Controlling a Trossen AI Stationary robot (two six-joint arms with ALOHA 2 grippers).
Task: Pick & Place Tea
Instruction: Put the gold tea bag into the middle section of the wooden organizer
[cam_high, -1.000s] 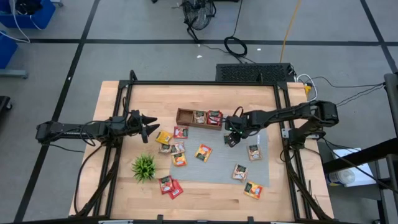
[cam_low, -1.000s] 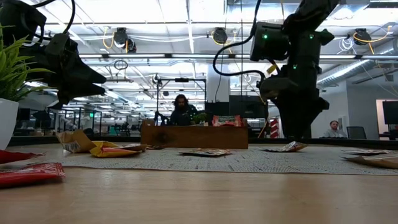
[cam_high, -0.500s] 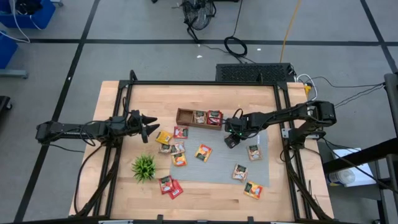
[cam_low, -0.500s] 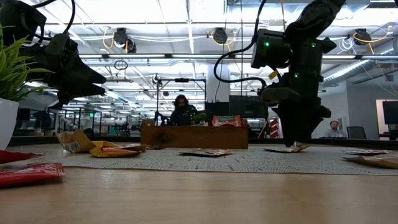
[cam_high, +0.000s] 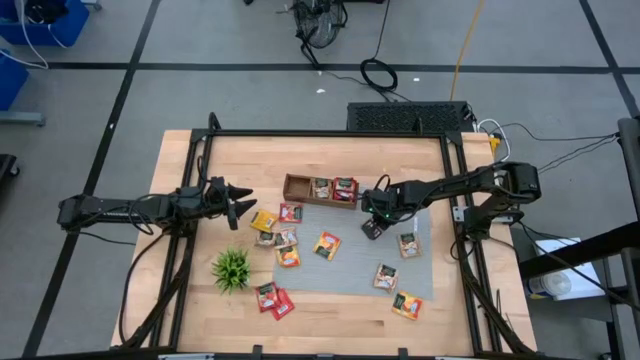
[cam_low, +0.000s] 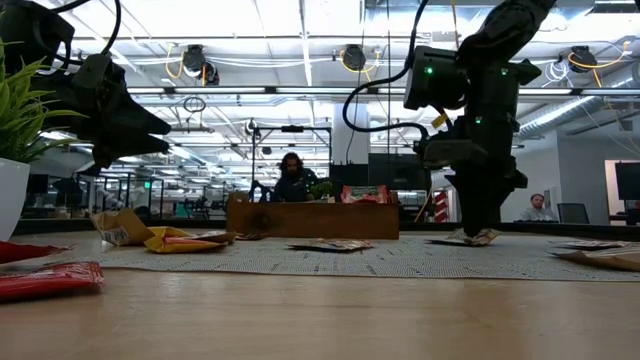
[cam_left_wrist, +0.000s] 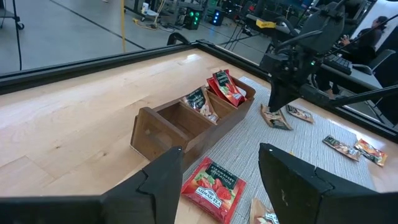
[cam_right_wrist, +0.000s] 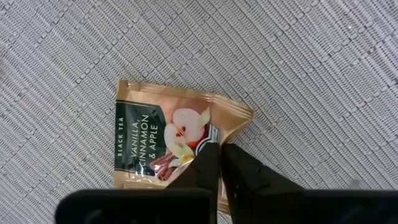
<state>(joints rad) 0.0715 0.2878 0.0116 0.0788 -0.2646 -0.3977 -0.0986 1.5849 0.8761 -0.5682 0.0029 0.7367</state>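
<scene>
Several tea packets lie scattered on the grey mat (cam_high: 350, 262), and a few stand in the wooden tray (cam_high: 320, 189) at the mat's far edge. My right gripper (cam_high: 371, 229) points down at the mat's far right part. It is shut on a beige tea packet (cam_right_wrist: 155, 134) printed with an apple picture. The low view shows that gripper (cam_low: 478, 232) standing on this packet (cam_low: 470, 240). My left gripper (cam_high: 241, 206) waits open over the table's left part, clear of everything, facing the tray (cam_left_wrist: 186, 118). My right gripper pinches the beige tea packet between its two fingertips (cam_right_wrist: 208, 163), on the printed face beside the apple picture (cam_right_wrist: 186, 140). The fingers come from above, pointing down. The packet lies on the mat, with its edge (cam_right_wrist: 239, 112) beyond the fingers crumpled upward.
A small green plant (cam_high: 231, 268) stands near the table's left front. Red packets (cam_high: 274, 299) lie on bare wood near it. More packets lie on the mat at the right front (cam_high: 406, 305). A red packet (cam_left_wrist: 211, 186) lies just in front of my left gripper. People sit in the room beyond.
My right gripper has shut its fingers on the beige tea packet, which stays on the mat. My left arm has kept still.
</scene>
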